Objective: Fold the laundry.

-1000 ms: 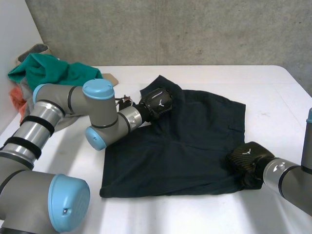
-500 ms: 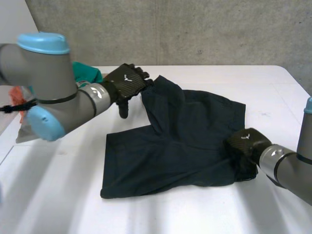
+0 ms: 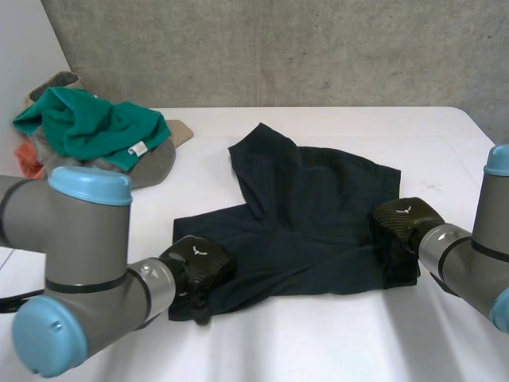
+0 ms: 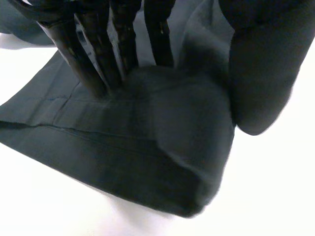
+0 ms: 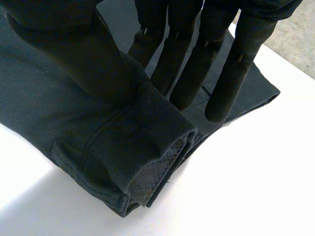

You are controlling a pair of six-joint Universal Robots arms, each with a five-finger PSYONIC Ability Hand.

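- Left hand [image 3: 199,268] pinched the near left corner of the dark shorts [image 3: 318,215].
- Right hand [image 3: 404,225] pinched a fold at their right edge, on the white surface [image 3: 334,342].

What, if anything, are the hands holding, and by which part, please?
Dark shorts: the left hand pinches the near left corner, the right hand the near right corner.

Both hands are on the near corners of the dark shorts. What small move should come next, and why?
Probably lift both corners together toward the far edge. The left hand and the right hand each pinch a near corner of the shorts, which lie mostly flat, so a half fold seems ready.
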